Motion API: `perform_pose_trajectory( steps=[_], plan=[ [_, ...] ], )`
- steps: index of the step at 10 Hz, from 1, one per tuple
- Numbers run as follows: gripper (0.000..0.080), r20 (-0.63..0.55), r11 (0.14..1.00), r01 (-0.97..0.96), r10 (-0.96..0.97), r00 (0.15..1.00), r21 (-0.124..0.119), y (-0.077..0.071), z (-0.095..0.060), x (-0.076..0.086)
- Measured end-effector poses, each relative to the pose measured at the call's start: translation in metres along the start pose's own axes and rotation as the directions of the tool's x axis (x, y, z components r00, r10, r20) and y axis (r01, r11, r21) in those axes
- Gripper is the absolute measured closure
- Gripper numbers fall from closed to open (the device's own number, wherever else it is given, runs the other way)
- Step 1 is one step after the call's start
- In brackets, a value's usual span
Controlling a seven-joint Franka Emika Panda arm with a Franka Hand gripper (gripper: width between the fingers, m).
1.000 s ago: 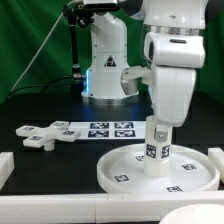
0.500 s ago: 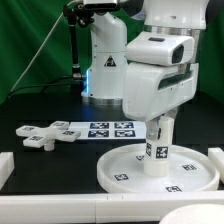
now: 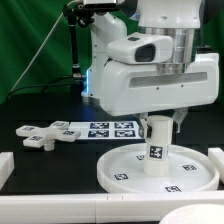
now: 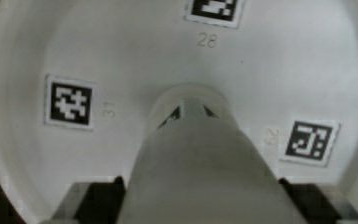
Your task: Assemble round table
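The large rimmed round disc (image 3: 155,178) lies flat on the table at the exterior view's right; its tagged inner face fills the wrist view (image 4: 87,60). The short thick cylinder leg (image 3: 156,147) stands upright in the disc's middle and runs up the wrist view (image 4: 202,160). My gripper (image 3: 157,122) is above the leg, shut on its top; the dark fingers (image 4: 101,200) sit on both sides of it. The cross-shaped foot piece (image 3: 40,134) lies on the table at the exterior view's left.
The marker board (image 3: 105,129) lies behind the disc, next to the foot piece. The robot base (image 3: 105,65) stands at the back. White rails run along the table's front (image 3: 60,200) and right (image 3: 217,155) edges.
The wrist has turned about the upright leg, swinging the gripper body wide across the exterior view. The leg and disc stay in place.
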State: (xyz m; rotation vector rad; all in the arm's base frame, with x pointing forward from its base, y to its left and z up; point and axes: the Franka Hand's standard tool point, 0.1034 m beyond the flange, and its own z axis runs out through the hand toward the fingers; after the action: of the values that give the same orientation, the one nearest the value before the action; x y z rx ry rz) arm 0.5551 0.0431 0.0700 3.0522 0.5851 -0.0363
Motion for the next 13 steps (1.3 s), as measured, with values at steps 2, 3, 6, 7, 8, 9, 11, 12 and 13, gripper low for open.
perform_pose_trajectory(
  steps=[2,3,6,7,8,9,11,12,13],
  plan=[
    [0.0393,-0.001,0.976,-0.217,0.217,0.976,0.011,-0.0003,0.0000,0.0000],
    [0.0393,-0.001,0.960,-0.281,0.281,0.960,0.011,-0.0002,-0.0001,0.0000],
    [0.0393,0.003,0.885,-0.466,0.466,0.885,0.020,0.0001,-0.0001,0.0000],
    [0.0393,0.005,0.857,-0.514,0.514,0.858,0.021,0.0001,-0.0001,0.0000],
    [0.0393,0.008,0.825,-0.564,0.564,0.826,0.026,0.0002,0.0000,0.0000],
    [0.0393,0.021,0.726,-0.687,0.686,0.727,0.044,0.0012,0.0001,-0.0005],
    [0.0393,0.049,0.550,-0.833,0.832,0.553,0.065,0.0021,0.0009,-0.0013],
    [0.0393,0.063,0.446,-0.891,0.890,0.451,0.080,0.0034,0.0011,-0.0008],
    [0.0393,0.072,0.367,-0.926,0.925,0.373,0.089,0.0042,0.0011,-0.0001]
  ],
)
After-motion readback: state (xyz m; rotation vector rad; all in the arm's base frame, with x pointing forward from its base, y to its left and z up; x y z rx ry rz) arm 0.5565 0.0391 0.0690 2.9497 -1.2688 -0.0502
